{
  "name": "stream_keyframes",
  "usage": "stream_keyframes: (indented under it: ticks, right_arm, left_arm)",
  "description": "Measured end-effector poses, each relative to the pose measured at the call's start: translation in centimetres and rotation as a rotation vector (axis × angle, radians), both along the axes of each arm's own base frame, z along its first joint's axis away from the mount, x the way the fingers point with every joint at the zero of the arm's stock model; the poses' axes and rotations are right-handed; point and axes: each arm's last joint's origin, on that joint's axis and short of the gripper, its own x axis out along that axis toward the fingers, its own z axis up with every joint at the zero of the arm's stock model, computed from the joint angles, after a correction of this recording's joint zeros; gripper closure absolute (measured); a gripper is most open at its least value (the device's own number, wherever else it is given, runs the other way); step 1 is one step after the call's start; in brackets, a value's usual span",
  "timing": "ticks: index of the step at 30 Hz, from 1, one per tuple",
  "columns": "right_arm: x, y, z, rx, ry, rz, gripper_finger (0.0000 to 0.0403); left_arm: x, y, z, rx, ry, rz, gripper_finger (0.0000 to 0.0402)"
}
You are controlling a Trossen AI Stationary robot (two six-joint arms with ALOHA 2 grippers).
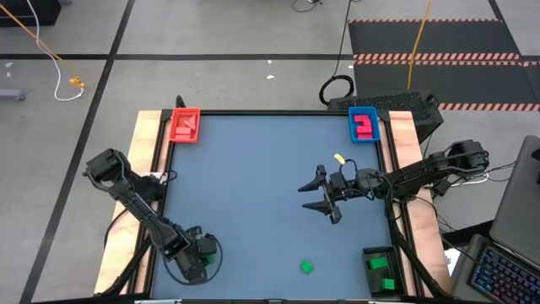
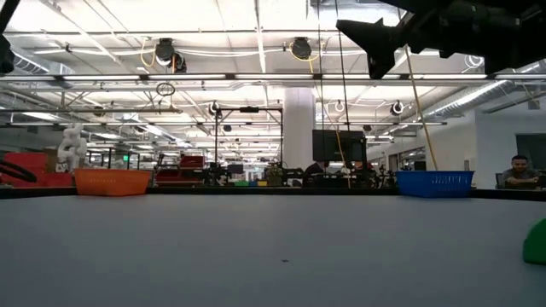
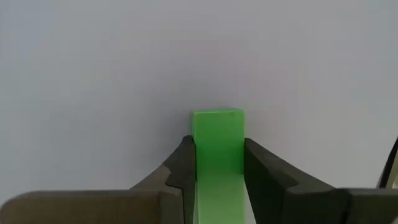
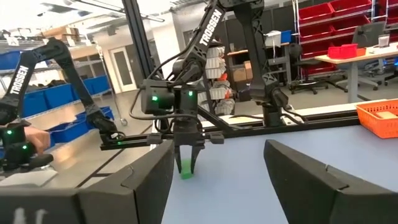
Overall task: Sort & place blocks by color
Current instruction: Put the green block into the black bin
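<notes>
A green block (image 3: pixel 217 134) stands on the blue-grey table (image 1: pixel 253 194) near its front left corner. My left gripper (image 1: pixel 196 258) points down over it and is shut on it. Another green block (image 1: pixel 307 267) lies flat near the front edge; it also shows in the low view as the green block (image 2: pixel 536 243). My right gripper (image 1: pixel 324 196) hovers open, right of centre, above the table with nothing between its fingers. The red tray (image 1: pixel 186 125) at the far left holds salmon-red blocks. The blue tray (image 1: pixel 364 125) at the far right holds pink blocks. The dark tray (image 1: pixel 384 270) at the front right holds green blocks. My left gripper pinches the green block by two opposite side faces (image 3: pixel 198 155) between its two fingers (image 3: pixel 183 168). The fingers come from above, pointing down. In the right wrist view the block (image 4: pixel 185 169) sits upright at the fingertips with its bottom on the table.
A tiny yellow piece (image 1: pixel 339 158) sits on the cable of my right gripper. Wooden rails (image 1: pixel 150 169) run along the table's left and right sides. The middle of the table is bare mat. A laptop (image 1: pixel 515 253) stands off the table to the right.
</notes>
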Motion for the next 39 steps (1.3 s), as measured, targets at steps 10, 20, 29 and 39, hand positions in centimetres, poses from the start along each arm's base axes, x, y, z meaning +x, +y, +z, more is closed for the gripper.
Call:
stream_keyframes:
  ticks: [10,20,29,39]
  right_arm:
    - [0.0,0.0,0.0,-0.009,-0.001,0.0,0.0161]
    - [0.0,0.0,0.1,-0.104,-0.036,-0.011,0.0161]
    - [0.3,0.3,0.5,0.011,-0.131,0.05,0.0161]
    - [1.7,0.9,-1.2,-0.026,-0.132,-0.099,0.0161]
  left_arm:
    - [1.3,3.7,4.3,0.026,-0.17,0.064,0.03]
    - [3.9,8.7,12.4,0.226,-0.799,0.096,0.0296]
    - [6.6,10.5,17.7,0.363,-1.281,0.019,0.0294]
    - [9.5,11.9,16.0,0.33,-1.306,-0.035,0.0294]
